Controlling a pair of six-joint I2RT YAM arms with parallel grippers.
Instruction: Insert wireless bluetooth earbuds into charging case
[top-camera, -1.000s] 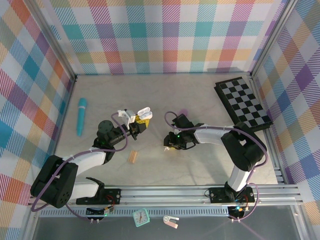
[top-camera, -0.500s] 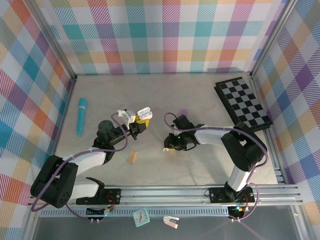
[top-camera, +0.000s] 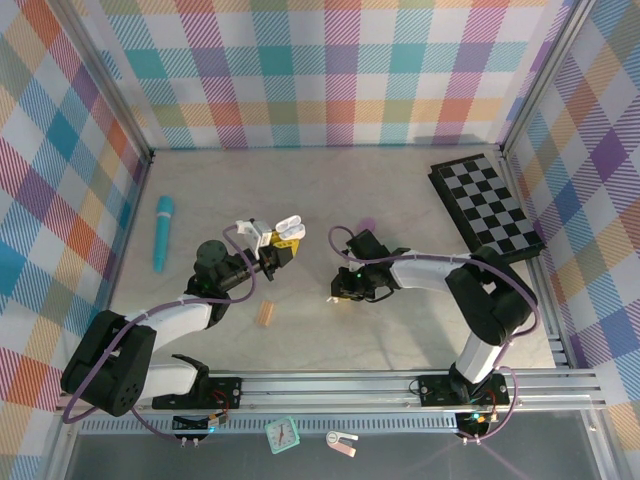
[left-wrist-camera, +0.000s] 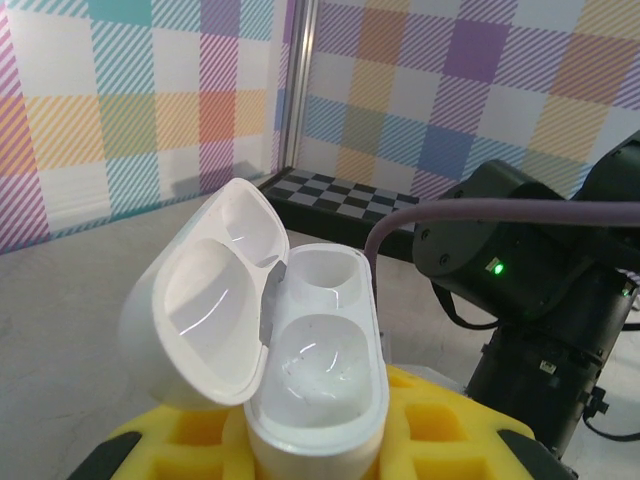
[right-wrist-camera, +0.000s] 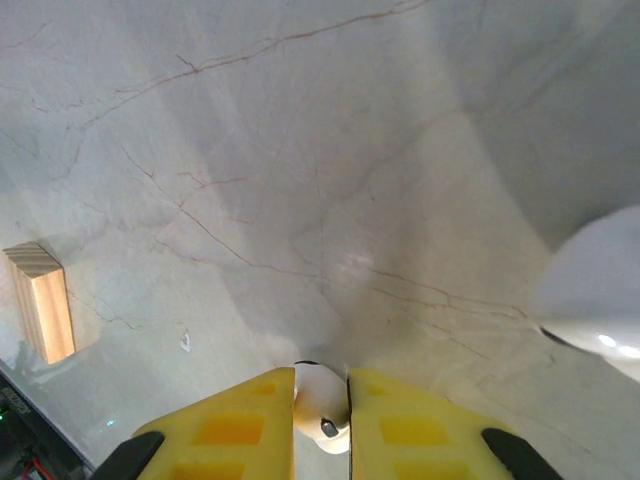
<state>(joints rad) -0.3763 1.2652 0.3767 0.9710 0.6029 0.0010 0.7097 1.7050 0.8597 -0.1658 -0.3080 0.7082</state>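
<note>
One pale, veined counter (top-camera: 400, 190) filled the walled cell, with a black-and-white checkerboard (top-camera: 487, 207) lying at its right edge in the overhead view. A teal cylinder (top-camera: 162, 232) lay on the left side of that view, well apart from both arms. Left of centre, the left gripper (top-camera: 280, 247) was clamped on the base of a white charging case (left-wrist-camera: 318, 385). In the left wrist view the case sat upright between the yellow pads, its lid (left-wrist-camera: 205, 300) swung open to the left and both wells showing bare. Right of centre in the overhead view, the right arm reached in low over the counter. In the right wrist view, the right gripper (right-wrist-camera: 321, 378) had its yellow pads drawn in against a white earbud (right-wrist-camera: 318, 410), pinching it at the bottom middle of the frame. A small wooden block (right-wrist-camera: 40, 300) stood on the counter at the left edge of that frame, well apart from the earbud.
</note>
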